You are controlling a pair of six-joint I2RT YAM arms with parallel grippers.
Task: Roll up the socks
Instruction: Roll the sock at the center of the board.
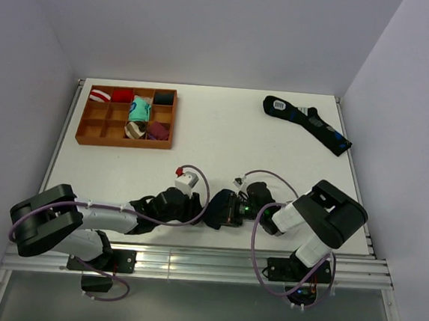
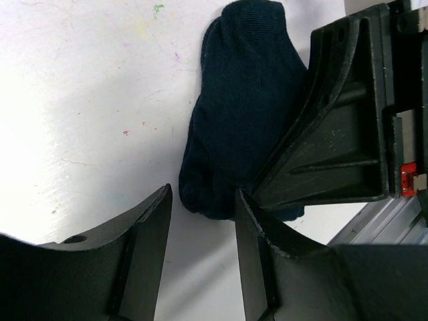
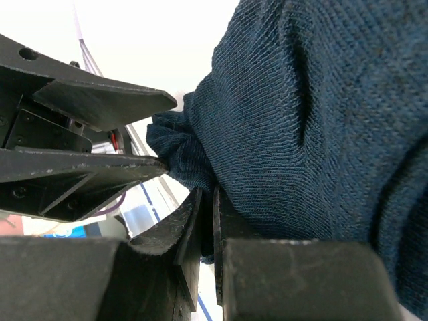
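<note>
- We found the socks [image 2: 244,114] lying flat on the table [image 2: 80,100] near its front edge, between the two arms. From above they were partly in plain sight between the two grippers.
- In the left wrist view their long axis ran straight away from the left gripper [image 2: 202,194], leaning slightly aside. The pair lay lengthwise ahead of that gripper, not across it.
- The left gripper's fingers stood apart with nothing between them. The socks' rounded near end sat just at the mouth of the gap, touching or all but touching one fingertip [image 2: 254,221]; we could not tell which.
- The right gripper [image 3: 207,194] sat against the socks' flank on the side towards the table's rail, close to that same near end. Its fingers were drawn nearly together. We judged them pinched on a fold of the navy fabric, since knit showed in the slit between them.
- Both grippers were at the socks: the right one had the hold, while the left one was free and faced the end.
- We judged that the coming move turned on this alignment. A roll would have to run along the long axis, starting at the left gripper's end, with the right gripper keeping the fabric from sliding.
</note>
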